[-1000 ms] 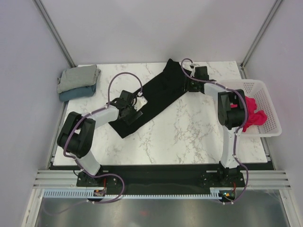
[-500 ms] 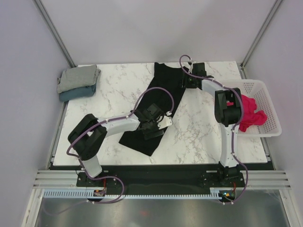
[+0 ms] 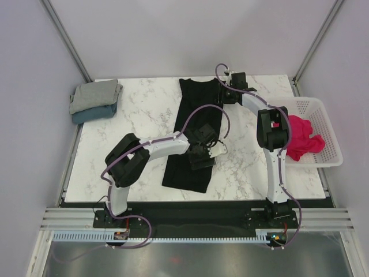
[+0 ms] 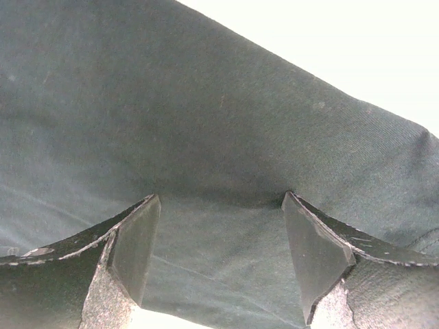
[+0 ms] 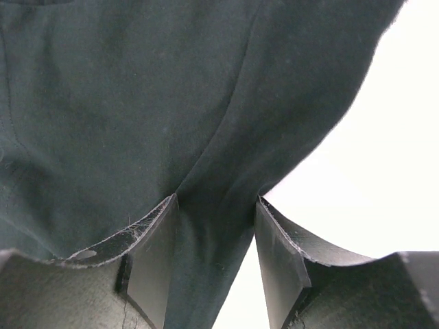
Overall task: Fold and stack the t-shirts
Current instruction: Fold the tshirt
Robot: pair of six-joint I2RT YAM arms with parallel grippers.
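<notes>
The black t-shirt lies as a long folded strip down the middle of the table, from the far edge toward the near edge. My left gripper sits low over its right edge, jaws apart, with flat cloth between the fingers. My right gripper is at the shirt's far right corner, part open around a ridge of black cloth between its fingers. The grey t-shirt lies folded on the dusty blue one at the far left. The pink-red t-shirt lies crumpled in the basket.
The white mesh basket stands at the table's right edge, past the right arm. The folded stack takes up the far left corner. Bare marble shows on both sides of the black shirt.
The black shirt has swung from a diagonal to nearly straight along the table. My left gripper moved right and nearer with its lower part; my right gripper shifted left at the far end.
</notes>
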